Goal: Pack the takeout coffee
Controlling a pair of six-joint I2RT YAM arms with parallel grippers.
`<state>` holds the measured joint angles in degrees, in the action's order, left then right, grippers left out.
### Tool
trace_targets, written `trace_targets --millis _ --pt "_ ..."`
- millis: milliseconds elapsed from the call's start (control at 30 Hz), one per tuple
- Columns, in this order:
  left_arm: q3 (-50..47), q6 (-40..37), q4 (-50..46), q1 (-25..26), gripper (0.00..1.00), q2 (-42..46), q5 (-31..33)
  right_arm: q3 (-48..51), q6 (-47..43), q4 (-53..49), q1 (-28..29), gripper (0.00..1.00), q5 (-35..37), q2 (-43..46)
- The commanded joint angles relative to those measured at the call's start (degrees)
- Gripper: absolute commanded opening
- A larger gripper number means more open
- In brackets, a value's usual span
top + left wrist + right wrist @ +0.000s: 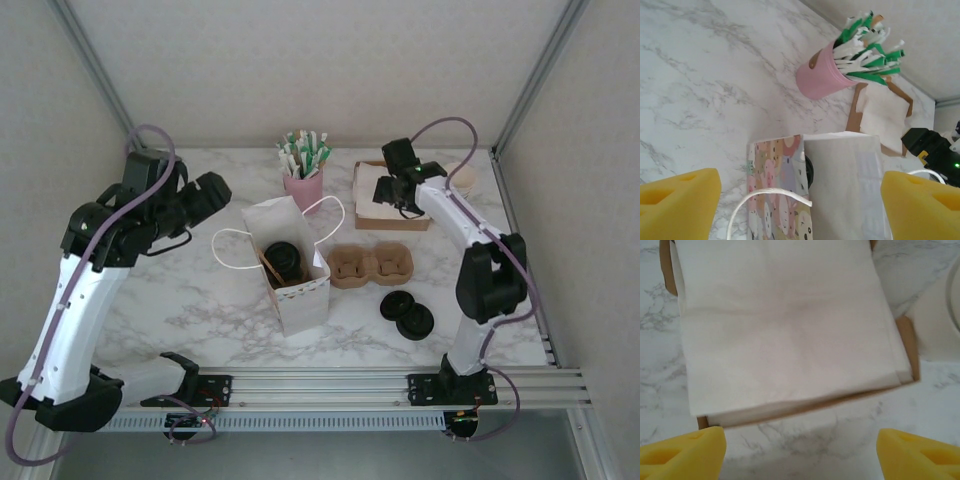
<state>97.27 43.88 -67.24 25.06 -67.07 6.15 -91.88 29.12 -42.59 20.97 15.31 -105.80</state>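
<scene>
Paper bag (297,290) stands upright mid-desk with its top open. We see a cup (283,260) with a black lid down inside it. There's a brown strip next to the cup, can't tell what it is. One bag handle lies off to the left, the other arcs over to the right.

The cup carrier (372,266) is just right of the bag, flat on the desk (190,300), both wells empty. Two loose black lids (406,313) sit near it on the near side, touching each other.

Behind the bag is a pink cup (303,188) stuffed with green-and-white wrapped sticks. To its right is a napkin stack (385,212) in a brown tray (362,195).

Left fingers (210,190) hover left of and above the bag. In the left wrist view the yellow pads are spread wide, nothing between them, with the bag's printed side (775,190) below. Open.

Right fingers (395,190) sit over the napkin stack (785,325). Pads are wide apart at the near edge of the tray (907,350), no contact visible. Open.
</scene>
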Motion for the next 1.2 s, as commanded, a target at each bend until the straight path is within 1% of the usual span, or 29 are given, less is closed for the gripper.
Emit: trace_targets --millis 0,67,167,333,533,600,667,733,867,1000,1067,1100,1133,1167 --pt "-3.1 3.9 2.2 -1.8 0.83 2.0 2.2 -5.5 -0.2 1.1 -0.3 0.77 -0.5 -4.6" --pt "-4.7 5.0 2.1 -2.5 0.83 2.8 3.6 -8.2 -0.2 1.1 -0.5 0.75 -0.3 -7.8" --pt "-6.7 6.0 3.9 -3.1 0.83 3.9 3.8 -12.2 -0.3 0.6 -1.0 0.74 0.5 -12.9" --pt "-4.4 4.5 3.1 -4.5 0.84 2.9 4.1 -17.2 -0.9 1.2 -2.2 0.73 1.3 -19.4" --pt "-2.7 3.0 1.9 -6.1 0.84 1.3 3.0 -19.5 -1.9 2.3 -3.4 0.72 0.6 -24.4" --pt "-2.7 3.1 2.2 -6.7 0.84 1.1 2.5 -20.5 -2.5 2.5 -3.5 0.7 0.0 -25.8" --pt "-2.9 3.2 2.2 -7.1 0.84 0.8 1.8 -21.4 -2.6 2.4 -3.5 0.66 -0.3 -27.1" --pt "-2.9 3.1 2.5 -7.5 0.84 0.3 0.8 -21.8 -2.6 2.7 -3.5 0.6 -0.5 -27.5" --pt "-1.3 1.9 2.1 -7.9 0.84 -1.1 0.1 -22.4 -2.6 2.9 -3.6 0.41 -0.6 -27.2" --pt "-0.3 1.0 2.1 -8.4 0.84 -1.8 -0.4 -22.5 -2.6 3.3 -3.5 0.15 -0.9 -24.8" --pt "-0.1 0.7 2.3 -8.4 0.84 -2.1 -1.2 -22.7 -2.7 3.1 -3.5 0.08 -0.9 -23.3" --pt "0.0 0.4 2.4 -8.5 0.84 -2.3 -1.7 -23.1 -2.7 2.8 -3.5 0.02 -0.8 -22.3" --pt "0.2 0.3 2.4 -8.5 0.84 -2.4 -1.8 -23.1 -2.7 2.6 -3.5 0.0 -0.8 -20.9" --pt "0.4 0.2 2.4 -8.5 0.84 -2.5 -1.8 -23.0 -2.8 2.5 -3.6 0.0 -0.8 -19.7"
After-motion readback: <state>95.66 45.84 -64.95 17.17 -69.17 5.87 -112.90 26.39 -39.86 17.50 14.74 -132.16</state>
